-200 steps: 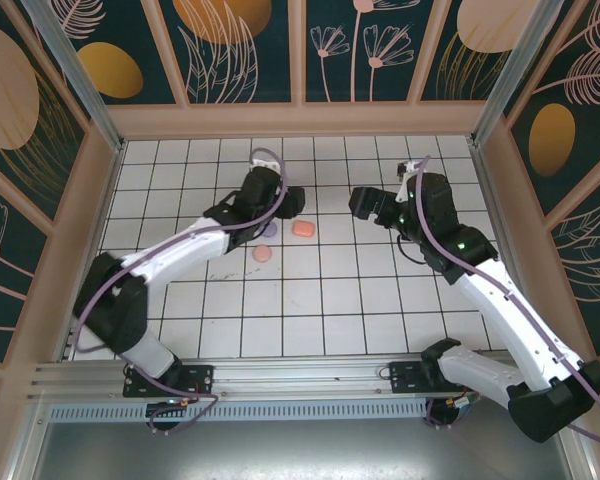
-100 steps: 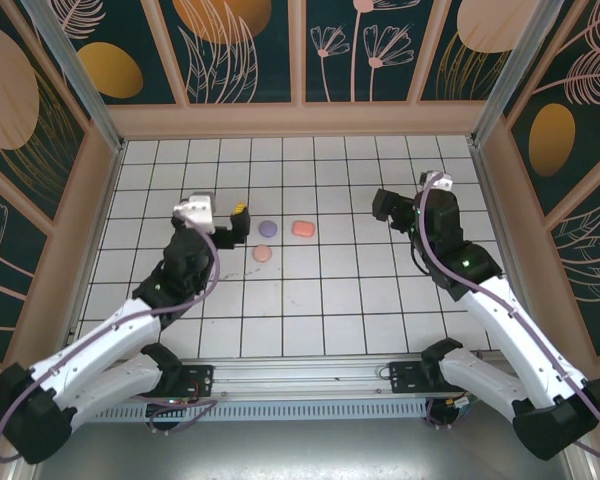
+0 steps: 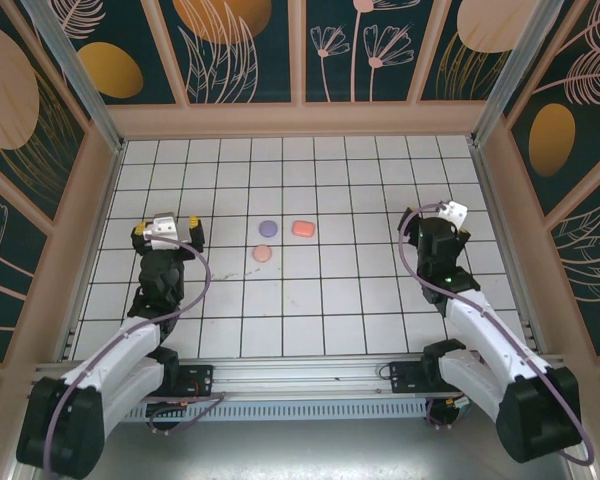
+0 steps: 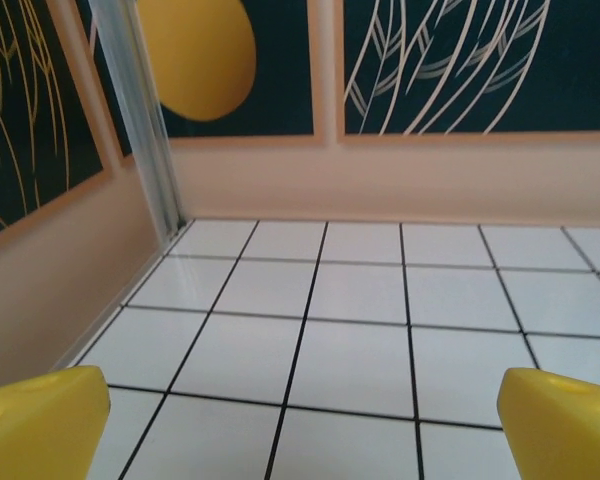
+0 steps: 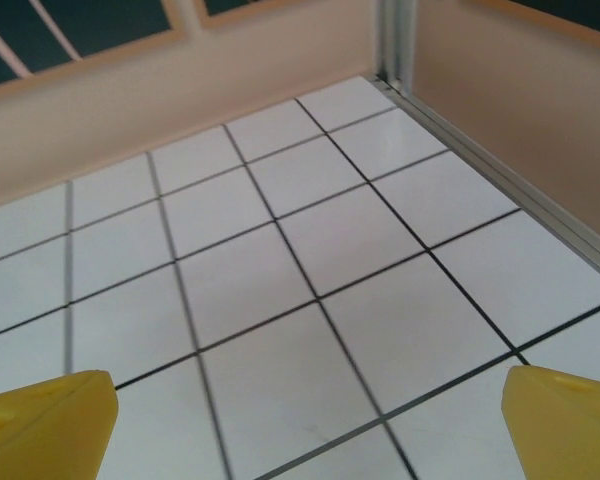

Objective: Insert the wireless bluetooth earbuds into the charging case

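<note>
Both arms have pulled back from mid-frame in the top view, the left gripper to the centre-left and the right gripper to the centre-right. That leaves a purple disc, a pink oblong and a pink disc, probably charging cases, alone at the centre; whether earbuds sit inside is too small to tell. Left wrist, then right wrist: each gripper's yellow fingertips stand wide apart over tiled floor with nothing between them, so the work looks finished or paused.
</note>
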{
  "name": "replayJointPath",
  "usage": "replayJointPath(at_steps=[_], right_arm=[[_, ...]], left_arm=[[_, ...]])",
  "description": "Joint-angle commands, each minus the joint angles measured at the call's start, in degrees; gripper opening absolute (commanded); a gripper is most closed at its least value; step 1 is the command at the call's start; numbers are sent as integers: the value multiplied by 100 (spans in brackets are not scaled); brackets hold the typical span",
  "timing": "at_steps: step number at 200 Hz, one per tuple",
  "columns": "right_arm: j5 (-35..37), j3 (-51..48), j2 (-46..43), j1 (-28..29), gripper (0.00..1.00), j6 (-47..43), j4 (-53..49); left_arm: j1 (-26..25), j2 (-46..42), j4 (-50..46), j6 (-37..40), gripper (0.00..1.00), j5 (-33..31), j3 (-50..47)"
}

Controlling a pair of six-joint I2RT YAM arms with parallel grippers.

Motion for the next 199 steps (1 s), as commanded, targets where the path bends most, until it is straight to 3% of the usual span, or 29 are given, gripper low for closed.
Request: replayJointPath(at_steps=[1,25,49,91,120,142,158,171,178,189,199], right_arm=[[-192,-426,336,-320,99,-311,1556],[-260,-815,828,-677,99,-591,2597],[-374,-1040,1394,-1042,99,-708,3685],[-865,-1373,2383,-1226,99,-1336,5695],[-1626,-1874,3091,-1351,99,-1521,7214],[-2119,-1763,3579,-1348,99,-1732,7457],[-2569,-1500,3499,-1549,99,-1604,6797],[-2725,-1411,3492,-1690,99,-1474,6595],[-2814,-1404,3482,-1738,99,-1453,6580],[-2830,-1404,3484,-1743,99,-1449,6585],[-2830,-1408,3486,-1747,99,-1443,6572]], left_arm=[[160,603,1308,57,99,388,-78],[241,1479,2683,17,99,368,-428],[369,2049,3365,209,99,527,-576],[598,2632,3732,188,99,972,-521],[768,2893,3647,121,99,1253,-333],[956,2963,3425,-22,99,1494,-192],[1033,3081,3243,-117,99,1513,-32],[1166,3421,3463,-156,99,1764,-1],[1184,3637,3903,-242,99,1601,-44],[1288,3472,3139,-375,99,1651,181],[1347,3577,3383,-426,99,1734,155]])
